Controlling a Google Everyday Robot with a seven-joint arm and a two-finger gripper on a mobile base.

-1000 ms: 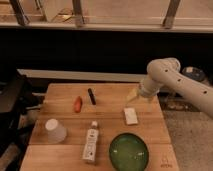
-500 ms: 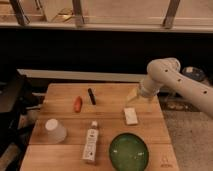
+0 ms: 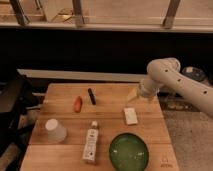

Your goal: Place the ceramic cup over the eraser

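Reach step, nothing grabbed yet: gripper hangs at the right, partly open. Next it needs to cross to the cup, well away from the eraser.

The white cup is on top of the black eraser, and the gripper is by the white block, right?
No. The camera view shows the ceramic cup standing apart from the eraser, beside the bottle. The gripper is by the white block.

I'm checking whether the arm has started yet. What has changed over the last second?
Nothing visibly changed. The gripper is at the same spot as before, just behind the white block. The ceramic cup and the eraser lie where they were, well apart from each other.
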